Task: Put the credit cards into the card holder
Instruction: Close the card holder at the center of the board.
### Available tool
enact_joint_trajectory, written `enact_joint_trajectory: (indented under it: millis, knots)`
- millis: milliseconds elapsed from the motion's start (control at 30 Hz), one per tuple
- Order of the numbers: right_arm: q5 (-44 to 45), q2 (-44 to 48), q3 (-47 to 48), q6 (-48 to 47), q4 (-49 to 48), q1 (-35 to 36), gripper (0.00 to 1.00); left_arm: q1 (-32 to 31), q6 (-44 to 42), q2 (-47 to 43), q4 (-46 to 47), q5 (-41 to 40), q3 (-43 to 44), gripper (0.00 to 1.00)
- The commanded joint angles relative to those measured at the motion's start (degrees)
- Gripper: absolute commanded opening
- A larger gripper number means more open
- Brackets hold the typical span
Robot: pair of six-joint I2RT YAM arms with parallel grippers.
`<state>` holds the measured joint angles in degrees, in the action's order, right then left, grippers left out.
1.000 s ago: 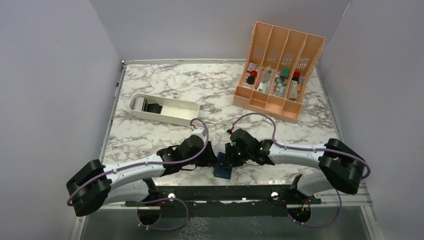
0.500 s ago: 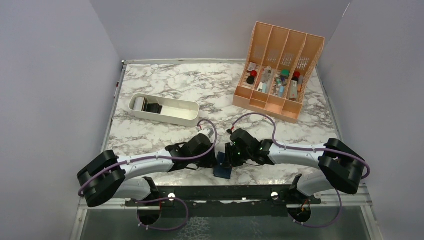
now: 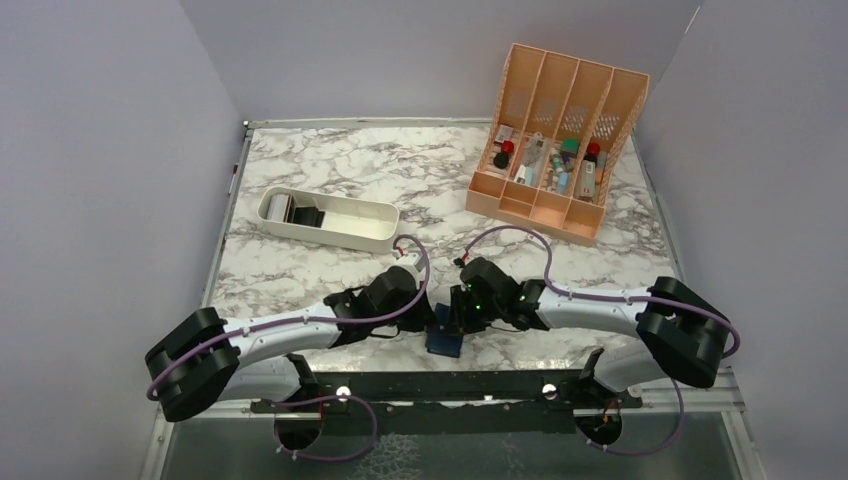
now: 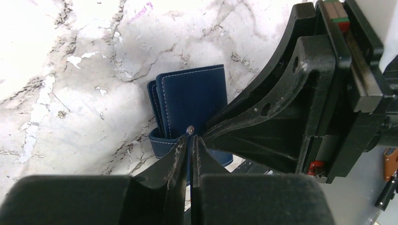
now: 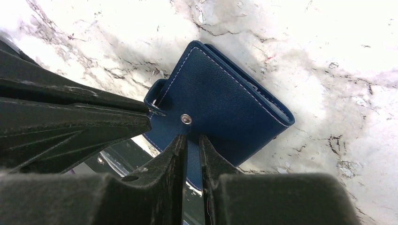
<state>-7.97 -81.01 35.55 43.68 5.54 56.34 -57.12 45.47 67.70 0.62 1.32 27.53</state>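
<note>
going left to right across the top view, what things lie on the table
tray → card holder → organizer. The two grippers overlap the card holder, so they are left out of the order.

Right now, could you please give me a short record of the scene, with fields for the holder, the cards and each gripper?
holder: navy, folded shut, lying on the table near its front edge
snap: looks open
cards: none visible in any view
right gripper: fingers slightly apart over the holder, just below the snap
left gripper: fingers almost together, tips at the snap; whether it pinches anything is unclear
other things: white tray and orange organizer, both farther back
</note>
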Motion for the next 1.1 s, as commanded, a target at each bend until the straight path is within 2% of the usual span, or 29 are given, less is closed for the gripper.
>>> enact_joint_trajectory:
  millis: [0,100,200,500,567,733,900,1067]
  knots:
    - [4.25,-1.38,-1.91,0.62,-1.32,0.39,0.21,-0.18,-0.02,0.17,3.49,2.19,-0.78,0.08]
    - [4.23,0.14,-2.56,1.11,-1.79,0.38,0.20,-0.19,0.66,0.05,2.63,1.60,-0.75,0.08]
    - [4.04,2.77,-3.41,1.93,-2.55,0.43,0.21,-0.18,1.72,-2.29,1.80,0.52,-1.54,0.16]
    - [1.78,9.57,-5.23,3.53,-6.92,0.40,0.24,-0.23,6.66,-10.38,-3.99,-1.52,-4.65,0.18]
    - [1.22,10.18,-5.17,3.42,-7.95,0.42,0.25,-0.18,7.68,-11.02,-3.65,-1.36,-5.76,0.23]
    - [0.00,8.37,-3.35,2.38,-9.20,0.36,0.32,-0.23,9.37,-12.89,-2.46,-1.06,-8.12,0.31]
    - [0.03,5.09,-0.46,0.23,-8.54,0.42,0.39,-0.09,9.98,-14.39,-2.75,-1.40,-8.99,0.32]
    - [-0.29,1.93,1.54,-1.86,-7.71,0.43,0.41,-0.01,10.06,-16.40,-4.10,-2.50,-9.22,0.32]
